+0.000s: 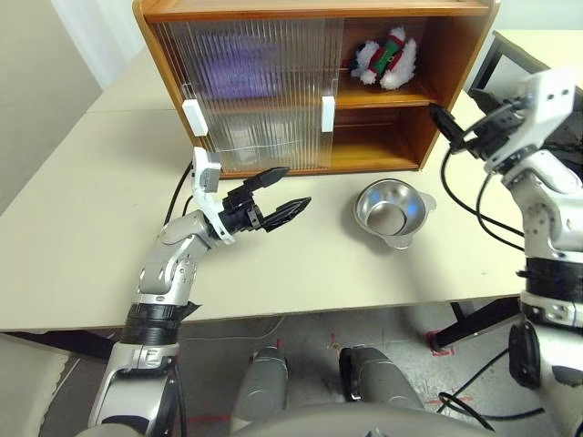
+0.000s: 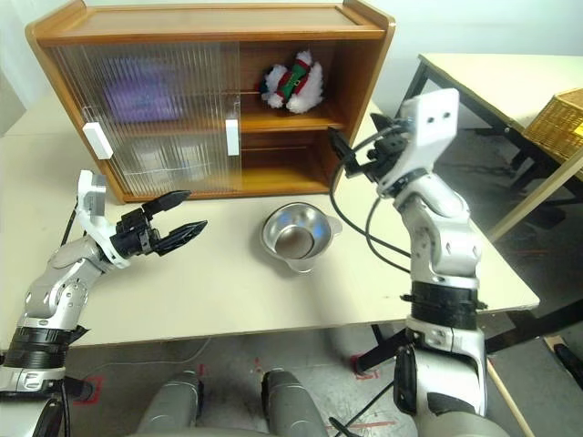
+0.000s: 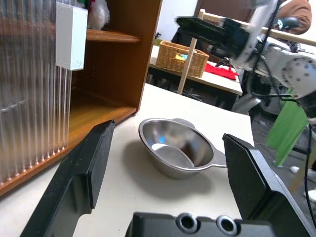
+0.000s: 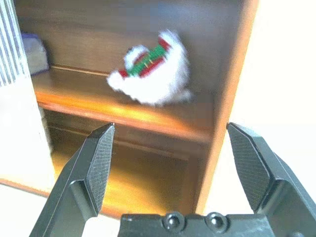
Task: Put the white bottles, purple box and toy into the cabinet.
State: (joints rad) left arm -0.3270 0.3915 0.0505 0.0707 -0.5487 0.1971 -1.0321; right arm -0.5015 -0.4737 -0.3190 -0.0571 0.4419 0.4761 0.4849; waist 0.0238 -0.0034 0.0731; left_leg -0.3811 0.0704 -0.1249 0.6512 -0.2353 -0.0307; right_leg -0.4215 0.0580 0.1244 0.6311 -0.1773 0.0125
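Sitting btwn both wide-open pincers, steel bowl (image 1: pixel 392 211), toy (image 1: pixel 385 58) on cabinet (image 1: pixel 437 55) shelf

arms: silver-grey segmented shells | hands: black ridged fingers (image 1: pixel 291 208) | wrists: white blocks | cables: black

The left gripper (image 1: pixel 278 196) hangs low on a bent arm, its fingers (image 1: pixel 293 208) spread wide and pointing forward and right. The right gripper (image 2: pixel 344 155) is raised higher, its fingers also wide apart, empty, pointing forward.
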